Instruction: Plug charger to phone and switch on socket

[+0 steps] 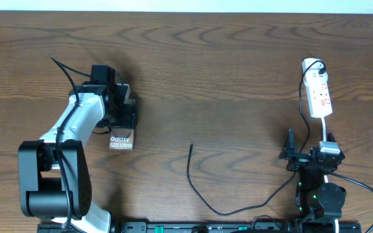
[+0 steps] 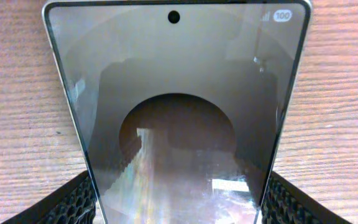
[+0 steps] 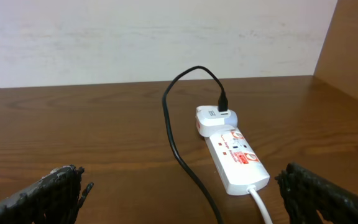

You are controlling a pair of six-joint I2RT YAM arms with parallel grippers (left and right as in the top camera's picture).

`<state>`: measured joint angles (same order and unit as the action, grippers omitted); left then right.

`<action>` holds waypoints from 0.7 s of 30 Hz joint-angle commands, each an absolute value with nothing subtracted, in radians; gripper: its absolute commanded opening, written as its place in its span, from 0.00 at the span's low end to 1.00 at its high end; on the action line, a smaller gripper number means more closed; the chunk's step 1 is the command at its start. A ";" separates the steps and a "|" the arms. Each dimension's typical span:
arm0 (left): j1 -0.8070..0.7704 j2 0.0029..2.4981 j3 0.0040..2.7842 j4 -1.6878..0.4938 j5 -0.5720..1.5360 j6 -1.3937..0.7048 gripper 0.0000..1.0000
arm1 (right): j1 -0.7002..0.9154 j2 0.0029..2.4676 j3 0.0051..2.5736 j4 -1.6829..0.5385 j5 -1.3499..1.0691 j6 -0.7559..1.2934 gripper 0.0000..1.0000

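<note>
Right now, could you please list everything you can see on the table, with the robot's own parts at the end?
phone: one, dark grey, flat on the table's left
charger: one, thin black cable, mid-table, plug tip lying free
socket: one, white with red markings, far right
adapter: one, white, on the socket's far end
table: one, brown wood
left arm: one, white and black, jaws either side of the phone
right arm: one, black, jaws wide open, empty
</note>
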<state>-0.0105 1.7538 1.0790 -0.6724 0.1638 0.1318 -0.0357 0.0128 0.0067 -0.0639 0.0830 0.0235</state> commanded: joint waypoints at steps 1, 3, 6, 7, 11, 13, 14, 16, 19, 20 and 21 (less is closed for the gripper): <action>-0.012 1.726 1.108 -0.684 0.200 0.134 0.07 | -0.025 0.009 0.006 -0.068 0.091 0.036 0.99; -0.012 1.726 1.108 -0.689 0.200 0.134 0.07 | -0.025 0.009 0.006 -0.068 0.091 0.036 0.99; -0.012 1.727 1.108 -0.691 0.199 0.135 0.07 | -0.025 0.009 0.006 -0.068 0.091 0.036 0.99; -0.012 1.727 1.108 -0.691 0.198 0.138 0.07 | -0.025 0.009 0.006 -0.068 0.091 0.036 0.99; -0.012 1.727 1.107 -0.683 0.163 0.138 0.07 | -0.025 0.009 0.006 -0.068 0.091 0.036 0.99; -0.012 1.727 1.102 -0.678 0.145 0.138 0.08 | -0.025 0.009 0.006 -0.068 0.091 0.036 0.99; -0.012 1.728 1.097 -0.675 0.140 0.138 0.09 | -0.025 0.009 0.006 -0.068 0.091 0.036 0.99; -0.012 1.728 1.083 -0.667 0.138 0.138 0.15 | -0.025 0.009 0.006 -0.068 0.091 0.036 0.99; -0.012 1.728 1.051 -0.645 0.138 0.138 0.14 | -0.025 0.009 0.006 -0.068 0.091 0.036 0.99; -0.012 1.728 1.039 -0.635 0.138 0.138 0.15 | -0.025 0.009 0.006 -0.068 0.091 0.036 0.99; -0.012 1.728 1.028 -0.626 0.138 0.138 0.15 | -0.025 0.009 0.006 -0.068 0.091 0.036 0.99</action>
